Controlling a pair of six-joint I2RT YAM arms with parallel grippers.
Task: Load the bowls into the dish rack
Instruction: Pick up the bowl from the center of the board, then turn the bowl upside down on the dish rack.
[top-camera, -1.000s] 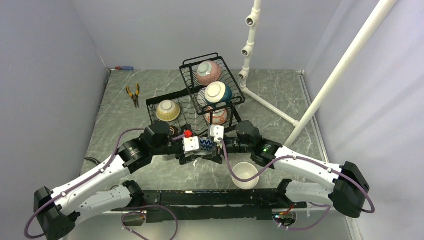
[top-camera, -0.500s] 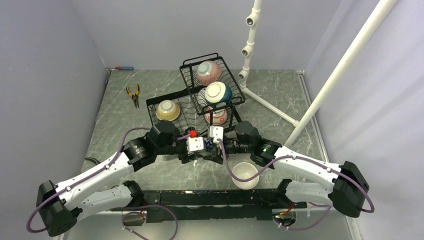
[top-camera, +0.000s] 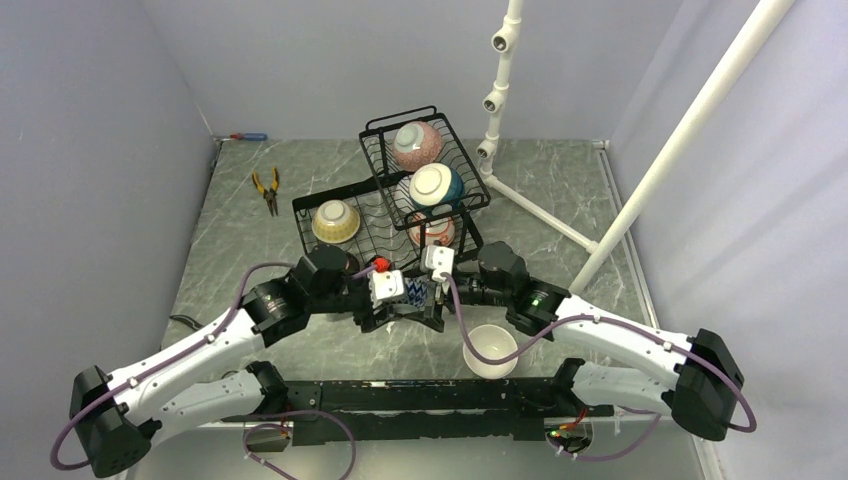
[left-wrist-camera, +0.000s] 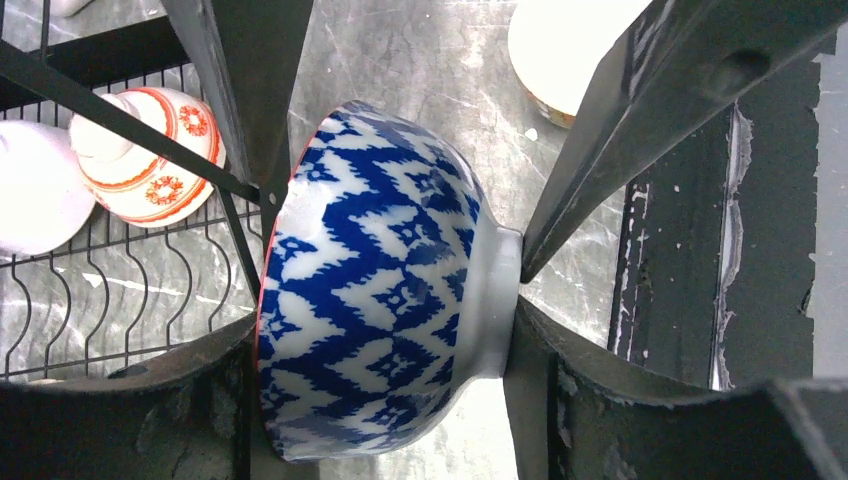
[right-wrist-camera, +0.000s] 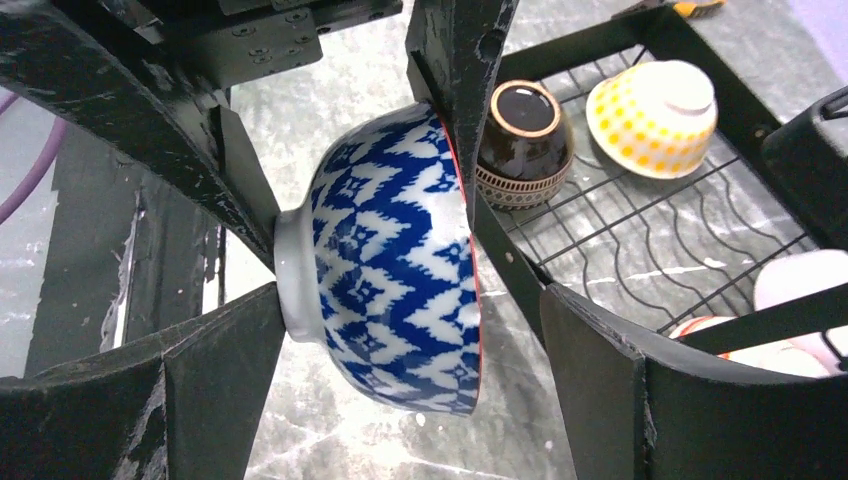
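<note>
Top external view barely shows the blue-patterned bowl (top-camera: 418, 291).

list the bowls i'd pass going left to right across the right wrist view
blue-patterned bowl → brown bowl → yellow dotted bowl → red-patterned bowl → pale pink bowl

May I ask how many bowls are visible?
8: pink bowl and teal-and-white bowl in the raised basket; red-patterned bowl, pale pink bowl, cream-yellow bowl, brown bowl on the rack base; blue-patterned bowl in the left gripper; white bowl on the table. More may be hidden.
</note>
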